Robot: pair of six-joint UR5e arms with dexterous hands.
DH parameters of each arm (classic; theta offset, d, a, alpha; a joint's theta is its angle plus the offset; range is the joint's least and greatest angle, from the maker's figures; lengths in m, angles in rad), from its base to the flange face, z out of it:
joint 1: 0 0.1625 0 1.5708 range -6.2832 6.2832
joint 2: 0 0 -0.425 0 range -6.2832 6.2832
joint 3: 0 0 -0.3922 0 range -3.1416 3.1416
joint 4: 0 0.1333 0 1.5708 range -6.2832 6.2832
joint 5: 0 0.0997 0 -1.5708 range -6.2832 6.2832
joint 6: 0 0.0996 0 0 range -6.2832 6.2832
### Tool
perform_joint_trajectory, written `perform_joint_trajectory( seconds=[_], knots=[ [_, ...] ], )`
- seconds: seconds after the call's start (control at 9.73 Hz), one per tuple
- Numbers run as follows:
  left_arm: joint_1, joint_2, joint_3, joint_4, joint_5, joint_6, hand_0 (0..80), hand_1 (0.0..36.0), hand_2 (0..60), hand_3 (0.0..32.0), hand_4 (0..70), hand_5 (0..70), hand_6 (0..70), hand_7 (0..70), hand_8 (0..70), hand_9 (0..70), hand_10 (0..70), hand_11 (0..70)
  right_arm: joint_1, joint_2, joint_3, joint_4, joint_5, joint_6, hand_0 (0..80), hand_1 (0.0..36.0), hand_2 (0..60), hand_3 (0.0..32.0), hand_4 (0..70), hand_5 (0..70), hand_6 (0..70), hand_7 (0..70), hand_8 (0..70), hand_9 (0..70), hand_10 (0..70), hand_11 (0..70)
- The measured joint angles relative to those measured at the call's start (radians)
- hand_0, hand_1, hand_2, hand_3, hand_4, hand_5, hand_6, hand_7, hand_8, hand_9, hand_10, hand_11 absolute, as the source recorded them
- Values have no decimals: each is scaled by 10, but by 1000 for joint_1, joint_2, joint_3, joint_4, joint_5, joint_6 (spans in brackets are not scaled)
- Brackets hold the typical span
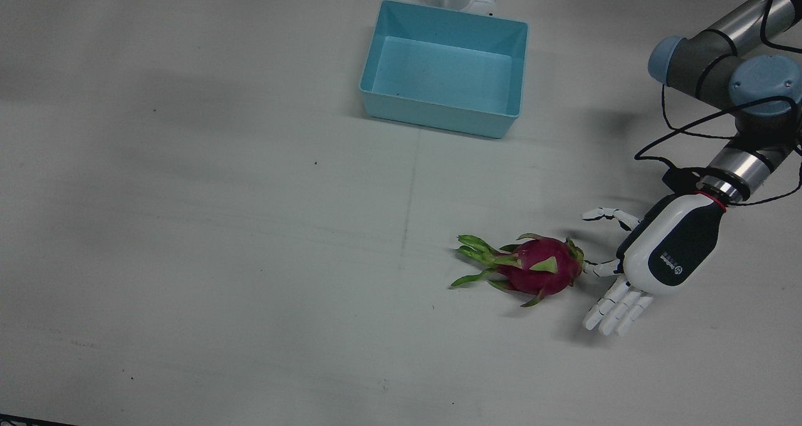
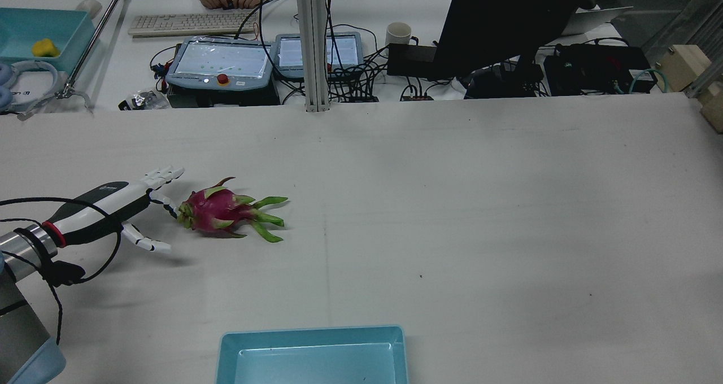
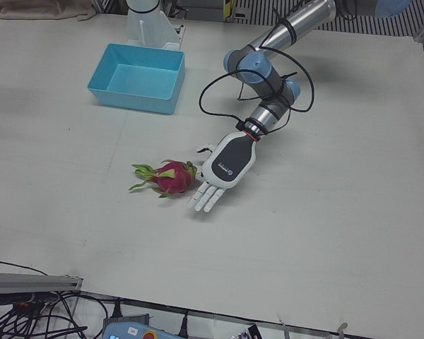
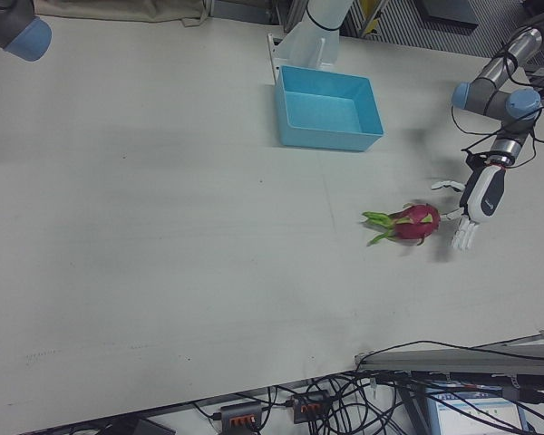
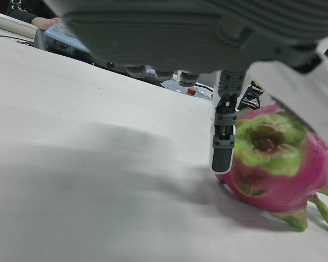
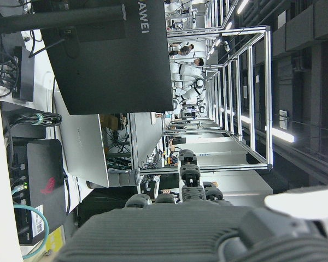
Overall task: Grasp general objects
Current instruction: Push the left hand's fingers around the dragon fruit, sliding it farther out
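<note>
A pink dragon fruit [image 1: 539, 266] with green scales lies on the white table, its leafy end away from the left hand. It also shows in the rear view [image 2: 217, 210], the left-front view [image 3: 171, 177], the right-front view [image 4: 415, 219] and the left hand view [image 5: 273, 164]. My left hand [image 1: 664, 254] is open, fingers spread, right beside the fruit's blunt end; one fingertip [image 5: 223, 150] touches or nearly touches it. The hand also shows in the rear view [image 2: 113, 203] and the left-front view [image 3: 222, 169]. My right hand shows only in its own view [image 6: 208, 229], raised away from the table.
A light blue bin [image 1: 446, 66] stands empty near the pedestals, also in the rear view [image 2: 313, 354] and the left-front view [image 3: 138, 76]. Monitors, a keyboard and cables lie beyond the table's far edge [image 2: 361, 99].
</note>
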Motion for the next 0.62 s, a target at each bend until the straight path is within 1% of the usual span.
perform_joint_trajectory(
  seconds=[0.1,0.21,0.31,0.41,0.51,0.62],
  knots=[
    [0,-38,-2,52,2,-1,453,15,0,70,0,1,0,18,0,0,0,0,0,0,0,0,0,0,0,0,0,0,0,0,0,0,0,0,0,0],
    [-1,-76,-3,98,3,-2,449,10,0,62,0,1,0,16,0,0,0,0,0,0,0,0,0,0,0,0,0,0,0,0,0,0,0,0,0,0],
    [-1,-106,-3,130,4,-2,446,7,0,80,0,0,0,20,0,0,0,0,0,0,0,0,1,0,0,0,0,0,0,0,0,0,0,0,0,0],
    [-1,-128,0,148,4,-2,447,7,0,112,0,0,0,26,0,0,0,0,0,0,0,0,0,0,0,0,0,0,0,0,0,0,0,0,0,0],
    [-1,-148,1,163,4,-2,451,11,0,116,0,0,0,30,0,0,0,0,0,0,0,0,0,0,0,0,0,0,0,0,0,0,0,0,0,0],
    [0,-173,3,181,3,-1,456,16,0,134,0,0,0,34,0,0,0,0,0,0,1,0,0,0,0,0,0,0,0,0,0,0,0,0,0,0]
  ],
)
